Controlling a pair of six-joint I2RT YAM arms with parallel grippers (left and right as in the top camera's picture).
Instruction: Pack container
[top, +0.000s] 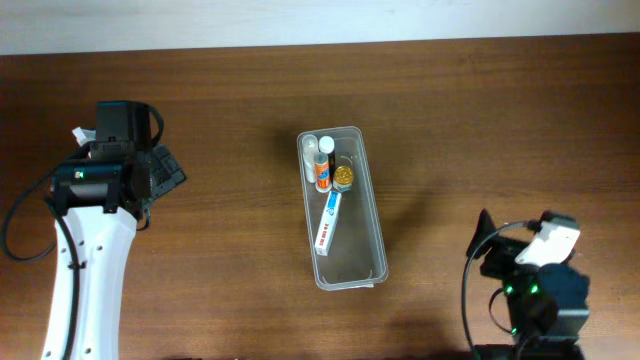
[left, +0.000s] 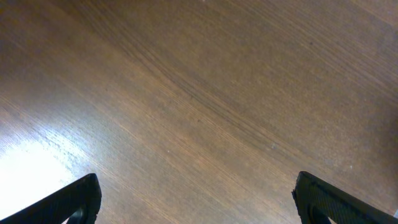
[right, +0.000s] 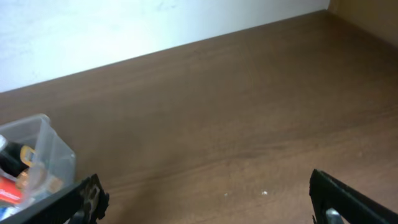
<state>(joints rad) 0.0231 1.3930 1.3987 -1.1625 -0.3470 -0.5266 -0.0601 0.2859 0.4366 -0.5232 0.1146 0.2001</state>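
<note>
The clear plastic container (top: 350, 262) lies lengthwise in the middle of the wooden table. Inside it are a small white bottle (top: 310, 146), an orange-labelled bottle (top: 322, 172), a round gold-topped item (top: 343, 177) and a white-and-blue flat carton (top: 328, 222). The container's corner also shows at the left of the right wrist view (right: 53, 152). My left gripper (top: 165, 172) is open and empty over bare wood at the far left; its fingers show in the left wrist view (left: 196, 199). My right gripper (top: 487, 240) is open and empty at the lower right, right of the container (right: 208, 199).
A white wall (right: 124, 31) borders the table's far edge. Bare wood lies between both arms and the container.
</note>
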